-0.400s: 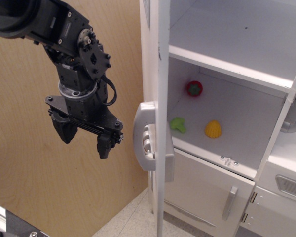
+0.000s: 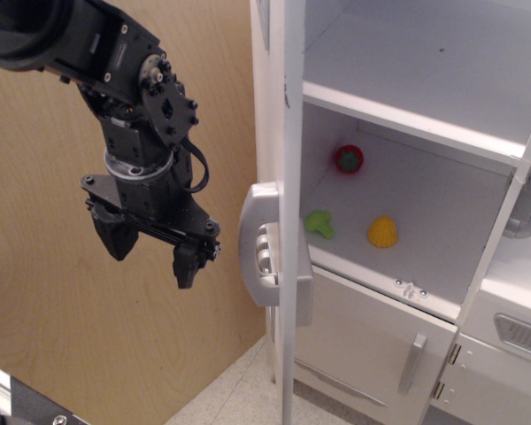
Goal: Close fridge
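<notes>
The tall white toy fridge (image 2: pixel 442 115) stands open at the right, its white shelves showing. Its large door (image 2: pixel 289 133) is swung out and seen edge-on, with a protruding white and grey dispenser panel (image 2: pixel 264 246) on its outer face. On the lower shelf lie a red toy (image 2: pixel 349 158), a green toy (image 2: pixel 319 223) and a yellow toy (image 2: pixel 382 232). My black gripper (image 2: pixel 150 248) hangs open and empty to the left of the door, a short gap from the dispenser panel, fingers pointing down.
A plywood wall (image 2: pixel 62 292) fills the left background behind the arm. Below the open compartment is a smaller white door with a short grey handle (image 2: pixel 412 362). A white unit with a grey vent (image 2: pixel 520 336) is at the lower right. Speckled floor (image 2: pixel 239 394) shows below.
The gripper has shifted very slightly; otherwise nothing has visibly changed.
</notes>
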You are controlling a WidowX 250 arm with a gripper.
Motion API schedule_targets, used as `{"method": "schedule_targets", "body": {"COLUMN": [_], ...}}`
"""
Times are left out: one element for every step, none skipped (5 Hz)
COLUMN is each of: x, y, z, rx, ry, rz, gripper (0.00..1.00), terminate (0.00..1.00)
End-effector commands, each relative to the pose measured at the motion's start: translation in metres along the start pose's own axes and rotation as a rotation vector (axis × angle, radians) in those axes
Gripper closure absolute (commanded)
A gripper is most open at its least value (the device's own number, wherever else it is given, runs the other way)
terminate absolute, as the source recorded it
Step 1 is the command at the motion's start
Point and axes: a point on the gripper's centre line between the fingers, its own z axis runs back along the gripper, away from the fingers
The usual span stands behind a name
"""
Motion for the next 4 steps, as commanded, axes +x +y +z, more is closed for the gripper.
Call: {"method": "schedule_targets", "body": {"x": [0.032,0.047,0.059,0.057], "y": [-0.003,-0.011,-0.025,-0.041], "z": [0.002,0.008,0.016,0.021], "rx": [-0.016,-0.037,-0.040,-0.052], "ry": [-0.052,-0.068,-0.122,-0.141], "rz": [0.059,0.081,0.098,0.058], "gripper": [0.00,0.00,0.00,0.00], "terminate": [0.00,0.00,0.00,0.00]}}
